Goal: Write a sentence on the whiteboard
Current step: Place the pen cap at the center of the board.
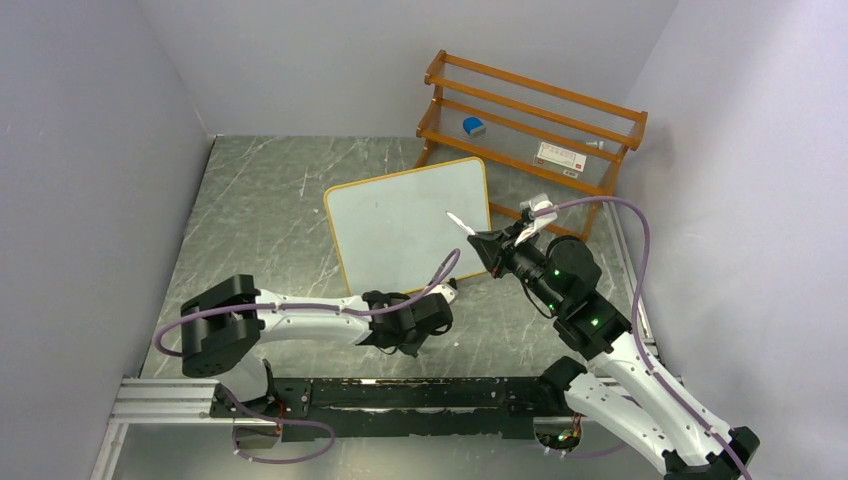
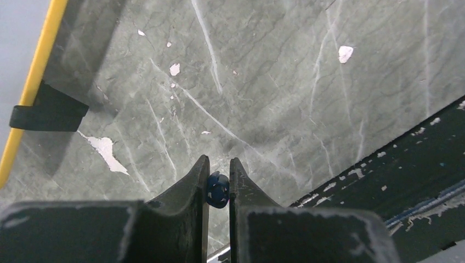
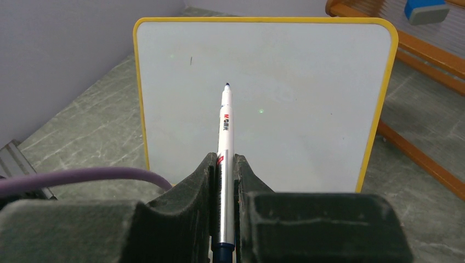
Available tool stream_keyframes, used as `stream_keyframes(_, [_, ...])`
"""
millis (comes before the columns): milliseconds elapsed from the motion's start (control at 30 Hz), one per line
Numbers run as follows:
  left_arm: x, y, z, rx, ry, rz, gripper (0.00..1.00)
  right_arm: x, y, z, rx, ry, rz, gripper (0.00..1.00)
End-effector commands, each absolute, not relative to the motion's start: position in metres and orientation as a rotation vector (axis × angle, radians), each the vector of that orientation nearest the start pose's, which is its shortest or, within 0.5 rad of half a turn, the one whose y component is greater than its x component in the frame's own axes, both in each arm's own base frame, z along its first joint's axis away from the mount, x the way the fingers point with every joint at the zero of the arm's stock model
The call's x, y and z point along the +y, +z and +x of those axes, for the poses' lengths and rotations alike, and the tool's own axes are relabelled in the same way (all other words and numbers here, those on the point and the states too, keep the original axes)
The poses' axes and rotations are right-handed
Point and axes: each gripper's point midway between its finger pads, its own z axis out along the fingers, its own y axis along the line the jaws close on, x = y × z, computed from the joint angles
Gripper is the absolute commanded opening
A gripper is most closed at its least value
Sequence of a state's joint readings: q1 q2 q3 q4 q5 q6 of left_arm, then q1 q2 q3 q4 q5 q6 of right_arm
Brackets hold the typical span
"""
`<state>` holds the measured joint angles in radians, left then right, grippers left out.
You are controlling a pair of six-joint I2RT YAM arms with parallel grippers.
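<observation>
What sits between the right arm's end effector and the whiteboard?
Only the marker clamped in that end effector, its tip aimed at the whiteboard; the right wrist view shows it.

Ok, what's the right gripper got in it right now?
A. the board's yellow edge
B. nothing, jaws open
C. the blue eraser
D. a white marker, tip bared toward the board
D: in the right wrist view the right gripper is shut on the marker, whose uncapped tip points at the whiteboard. The blue eraser lies apart beyond the board.
</observation>
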<state>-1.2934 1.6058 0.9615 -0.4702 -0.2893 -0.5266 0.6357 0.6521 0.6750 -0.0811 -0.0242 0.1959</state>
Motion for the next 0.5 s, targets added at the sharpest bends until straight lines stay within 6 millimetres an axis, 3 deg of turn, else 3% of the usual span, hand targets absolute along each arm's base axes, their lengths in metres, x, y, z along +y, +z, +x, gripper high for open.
stream_keyframes(0, [-0.327,0.038,0.121,2.46,-0.246,0.952,0.14,0.18,0.295,0.238,1.598,0.616,-0.356,0.0])
stream_keyframes(267, [-0.328,0.032,0.119,2.476,-0.243,0.975,0.25,0.178,0.296,0.239,1.597,0.601,-0.348,0.0])
stream_keyframes(467, [-0.33,0.052,0.126,2.441,-0.273,0.937,0.35,0.178,0.294,0.24,1.605,0.595,-0.349,0.0])
